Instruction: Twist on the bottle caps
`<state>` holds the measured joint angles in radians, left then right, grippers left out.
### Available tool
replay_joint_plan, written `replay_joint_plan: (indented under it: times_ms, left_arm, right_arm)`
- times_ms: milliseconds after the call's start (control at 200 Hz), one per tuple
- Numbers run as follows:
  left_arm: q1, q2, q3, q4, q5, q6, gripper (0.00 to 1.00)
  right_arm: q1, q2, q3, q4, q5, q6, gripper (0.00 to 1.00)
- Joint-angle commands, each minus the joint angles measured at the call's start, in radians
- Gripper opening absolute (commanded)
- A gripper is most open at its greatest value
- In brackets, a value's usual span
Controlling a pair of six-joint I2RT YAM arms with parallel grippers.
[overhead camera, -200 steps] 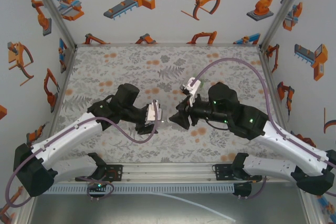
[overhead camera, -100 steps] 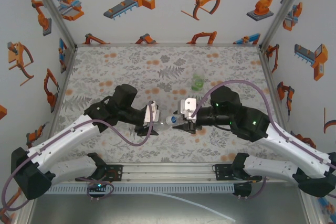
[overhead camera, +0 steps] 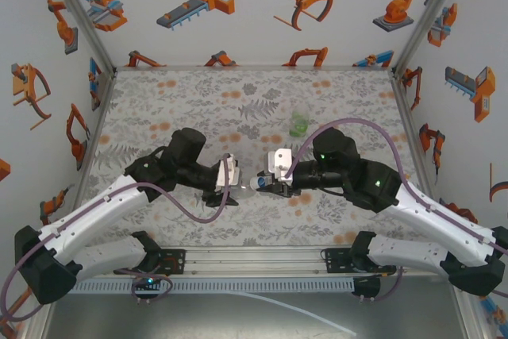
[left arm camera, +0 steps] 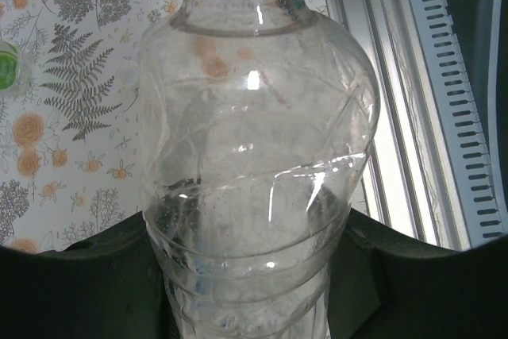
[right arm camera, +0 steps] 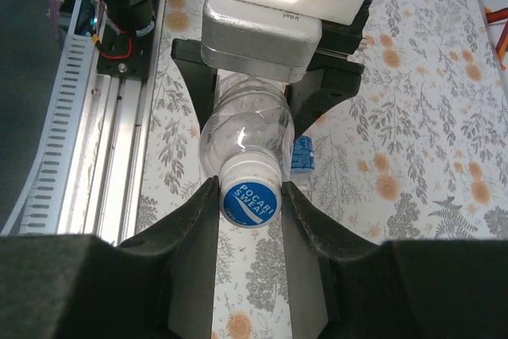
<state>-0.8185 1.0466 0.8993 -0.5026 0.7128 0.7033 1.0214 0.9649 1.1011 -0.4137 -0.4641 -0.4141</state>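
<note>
My left gripper [left arm camera: 246, 275] is shut on the body of a plain clear bottle [left arm camera: 254, 140], held tilted above the table with its neck pointing up and right [overhead camera: 244, 186]. A white bottle cap [right arm camera: 251, 194] with a blue printed top sits on that bottle's mouth. My right gripper [right arm camera: 250, 198] is shut on it, and a black finger [right arm camera: 194, 228] touches it on each side. In the top view the two grippers meet nose to nose, the right gripper [overhead camera: 263, 184] close against the left gripper [overhead camera: 232, 183]. A green-tinted bottle [overhead camera: 299, 123] stands further back. Under the held bottle lies a blue-labelled bottle [right arm camera: 303, 154].
The aluminium rail and cable duct [right arm camera: 95, 132] run along the near table edge just beside the held bottle. The green-tinted bottle [left arm camera: 6, 65] shows at the left edge of the left wrist view. Floral table cloth [overhead camera: 182, 101] lies open at the back and left.
My right gripper swung round and came left to the bottle's mouth, uncovering the green-tinted bottle behind it, and its jaws narrowed onto the cap. The left gripper kept hold of the bottle.
</note>
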Motion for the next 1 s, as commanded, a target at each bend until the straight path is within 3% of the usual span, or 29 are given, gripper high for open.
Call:
replay_joint_plan:
  times_ms: [0, 65, 125, 160, 280, 391, 446, 561, 696, 761, 851, 991]
  left_arm:
    - [-0.004, -0.02, -0.003, 0.012, 0.018, 0.007, 0.0]
    - [-0.004, -0.016, -0.012, 0.035, -0.003, -0.01, 0.0]
    - [-0.004, -0.016, -0.023, 0.071, -0.042, -0.039, 0.0]
    - [-0.004, -0.015, -0.03, 0.089, -0.063, -0.055, 0.0]
    - [-0.004, -0.02, -0.053, 0.151, -0.103, -0.087, 0.0]
    - [-0.004, -0.013, -0.056, 0.171, -0.108, -0.101, 0.0]
    - [-0.004, -0.011, -0.056, 0.172, -0.113, -0.102, 0.0]
    - [-0.004, -0.011, -0.053, 0.165, -0.115, -0.099, 0.0]
    - [-0.005, -0.004, -0.039, 0.146, -0.111, -0.089, 0.0]
    - [-0.004, 0.0, -0.03, 0.126, -0.112, -0.081, 0.0]
    - [-0.005, -0.002, -0.022, 0.115, -0.107, -0.071, 0.0]
    - [-0.004, 0.004, -0.005, 0.094, -0.082, -0.05, 0.0]
  right_arm:
    - [-0.001, 0.011, -0.018, 0.053, 0.059, 0.161, 0.19]
    - [0.0, 0.018, -0.026, 0.098, 0.14, 0.352, 0.09]
    - [-0.001, 0.029, -0.034, 0.124, 0.232, 0.583, 0.07]
    - [0.0, 0.033, -0.04, 0.134, 0.282, 0.734, 0.0]
    - [-0.001, 0.053, -0.054, 0.139, 0.439, 1.204, 0.0]
    - [-0.002, 0.054, -0.047, -0.032, 0.591, 1.611, 0.0]
    - [-0.001, 0.051, -0.055, -0.079, 0.613, 1.721, 0.0]
    - [-0.003, 0.052, -0.065, -0.048, 0.614, 1.729, 0.0]
    - [-0.003, 0.061, -0.032, -0.03, 0.623, 1.631, 0.0]
    - [-0.003, 0.056, -0.008, -0.023, 0.632, 1.526, 0.13]
    - [-0.004, 0.037, 0.025, -0.009, 0.632, 1.325, 0.42]
    - [-0.003, 0.0, 0.06, 0.01, 0.558, 0.963, 0.52]
